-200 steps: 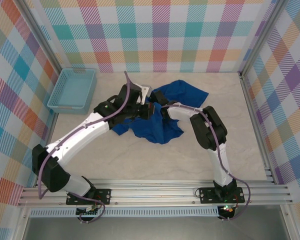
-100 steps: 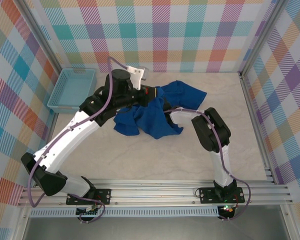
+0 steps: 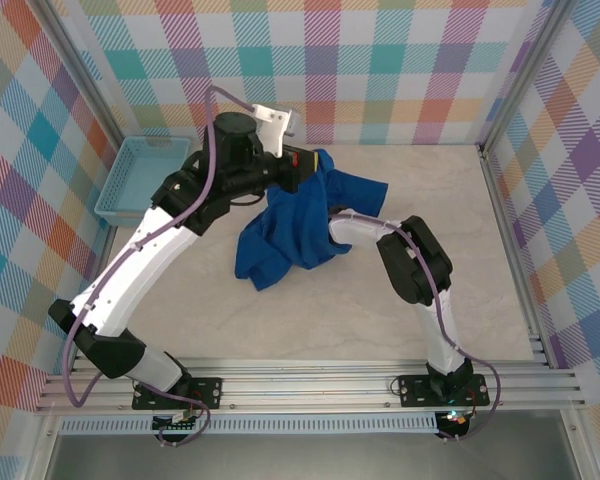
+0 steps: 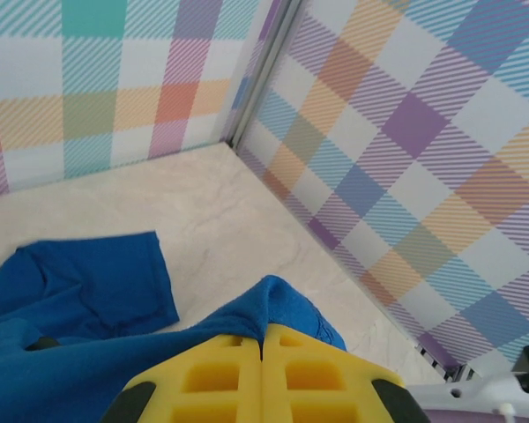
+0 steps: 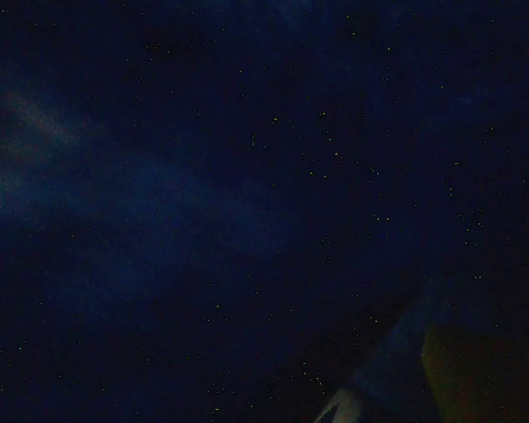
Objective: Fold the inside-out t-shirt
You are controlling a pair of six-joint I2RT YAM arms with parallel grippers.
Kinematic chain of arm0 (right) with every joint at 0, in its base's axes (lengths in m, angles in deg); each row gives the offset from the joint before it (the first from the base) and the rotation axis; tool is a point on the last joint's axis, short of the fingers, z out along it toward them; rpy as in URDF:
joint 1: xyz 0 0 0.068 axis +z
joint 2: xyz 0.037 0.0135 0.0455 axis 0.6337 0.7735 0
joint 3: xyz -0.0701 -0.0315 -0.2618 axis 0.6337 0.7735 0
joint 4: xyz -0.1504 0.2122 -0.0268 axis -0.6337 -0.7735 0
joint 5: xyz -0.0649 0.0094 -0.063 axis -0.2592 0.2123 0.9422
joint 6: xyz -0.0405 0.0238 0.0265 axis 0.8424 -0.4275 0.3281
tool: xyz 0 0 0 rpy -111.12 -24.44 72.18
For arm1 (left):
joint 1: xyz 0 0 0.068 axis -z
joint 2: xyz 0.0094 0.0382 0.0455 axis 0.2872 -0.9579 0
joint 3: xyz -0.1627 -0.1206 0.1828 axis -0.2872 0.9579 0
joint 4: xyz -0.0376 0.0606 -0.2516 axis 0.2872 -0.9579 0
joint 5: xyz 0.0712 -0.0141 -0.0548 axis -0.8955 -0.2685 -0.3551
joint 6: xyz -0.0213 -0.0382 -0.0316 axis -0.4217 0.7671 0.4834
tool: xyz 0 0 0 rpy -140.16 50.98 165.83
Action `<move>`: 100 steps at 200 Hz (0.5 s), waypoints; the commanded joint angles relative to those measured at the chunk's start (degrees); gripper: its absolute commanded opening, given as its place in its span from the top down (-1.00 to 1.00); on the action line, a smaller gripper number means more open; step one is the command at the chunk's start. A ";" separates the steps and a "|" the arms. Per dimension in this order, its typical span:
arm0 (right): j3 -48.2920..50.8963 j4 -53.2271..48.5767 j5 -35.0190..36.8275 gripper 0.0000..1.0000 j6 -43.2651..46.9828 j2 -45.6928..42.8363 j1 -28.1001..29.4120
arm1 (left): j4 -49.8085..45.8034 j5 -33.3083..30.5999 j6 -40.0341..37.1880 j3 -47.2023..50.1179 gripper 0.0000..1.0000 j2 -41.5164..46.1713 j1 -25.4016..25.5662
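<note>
Nearest, the two arms are standing bolted at the near edge of the pale marbled desk (image 3: 280,330). Further in, the white-and-black right arm (image 3: 417,265) is bending at its elbow and reaching leftward, its wrist disappearing beneath the royal-blue soft cloth t-shirt (image 3: 290,235). Its wrist camera is looking into dark blue cloth pressed close against it, and the right jaws are spread.

The shirt is sitting mid-desk as a bunched, half-lifted drape. Its long axis is running from a low lobe at the near left up to a peak at the far right. At that peak the left arm (image 3: 150,250), stretching diagonally across from the near left, is doing the holding. In its wrist view the yellow pads (image 4: 220,379) are pressing together with a ridge of blue cloth pinched between them.

So the garment is hanging down and nearward from the left jaws, while the right arm's wrist is lying under its middle. The right arm looks the nearer one for catching a lower edge and spreading the cloth flat before any fold. No print, label or writing is reading clearly on the cloth.

Beyond, at the far left, the light blue plastic mesh basket (image 3: 145,180) is sitting apart from the shirt, and the pastel plaid walls (image 3: 320,70) are closing off the back.
</note>
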 commanded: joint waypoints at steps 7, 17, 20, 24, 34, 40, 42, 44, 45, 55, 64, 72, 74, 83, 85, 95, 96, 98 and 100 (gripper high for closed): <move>-3.36 -8.07 4.03 -0.85 1.33 3.28 -0.70 | 2.63 1.89 -3.17 -3.08 1.00 3.93 -0.31; -3.82 -8.80 3.42 -0.85 1.22 3.86 -1.04 | 2.45 1.55 -3.61 -2.91 1.00 4.53 -0.39; -3.98 -9.07 3.27 -0.86 1.17 3.99 -1.09 | 2.45 1.44 -3.70 -2.85 1.00 4.79 -0.32; -4.27 -9.48 3.04 -0.85 1.11 4.30 -1.14 | 2.36 1.32 -3.93 -2.65 1.00 5.03 -0.39; -5.01 -10.86 2.76 -0.85 0.99 5.16 -1.14 | 2.32 0.24 -4.58 -2.26 1.00 5.73 -0.38; -5.54 -12.09 2.72 -0.85 0.73 5.72 -1.17 | 2.26 -0.44 -4.88 -1.86 1.00 6.23 -0.43; -5.76 -12.55 2.71 -0.85 0.61 5.95 -1.18 | 2.24 -0.68 -4.96 -1.69 1.00 6.34 -0.45; -5.86 -12.97 2.71 -0.85 0.49 6.14 -1.19 | 2.28 -0.87 -5.02 -1.56 1.00 6.55 -0.47; -5.92 -13.21 2.71 -0.85 0.43 6.23 -1.19 | 2.30 -0.96 -5.04 -1.50 1.00 6.66 -0.48; -5.90 -14.23 2.50 -0.85 0.06 6.73 -1.27 | 2.47 -1.63 -5.15 -0.75 1.00 7.70 -0.49; -5.48 -14.83 2.09 -0.81 -0.37 6.85 -1.45 | 2.42 -2.38 -5.48 -0.49 1.00 8.65 -0.61; -4.92 -14.79 1.33 -0.77 -0.64 6.77 -1.62 | 2.66 -3.36 -5.59 -0.26 1.00 9.61 -0.69; -4.75 -14.78 1.14 -0.75 -0.68 6.72 -1.69 | 2.69 -3.58 -5.53 -0.15 1.00 9.76 -0.67; -4.04 -14.75 0.30 -0.61 -0.84 6.34 -1.80 | 2.77 -4.71 -5.51 0.32 1.00 10.57 -0.67; -3.87 -14.70 0.09 -0.53 -0.79 6.21 -1.80 | 2.77 -4.87 -5.55 0.45 1.00 10.79 -0.66; -3.12 -14.51 -0.65 -0.16 -0.53 5.61 -1.89 | 2.73 -6.48 -5.57 1.64 1.00 11.59 -0.66; -3.05 -14.51 -0.73 -0.11 -0.52 5.52 -1.89 | 2.75 -6.58 -5.58 1.82 1.00 11.64 -0.66; -2.90 -14.53 -0.85 -0.04 -0.47 5.42 -1.89 | 2.93 -7.13 -5.59 2.08 1.00 11.83 -0.72; -2.72 -14.50 -0.94 0.03 -0.40 5.21 -1.89 | 3.00 -7.65 -5.59 2.68 1.00 11.98 -0.72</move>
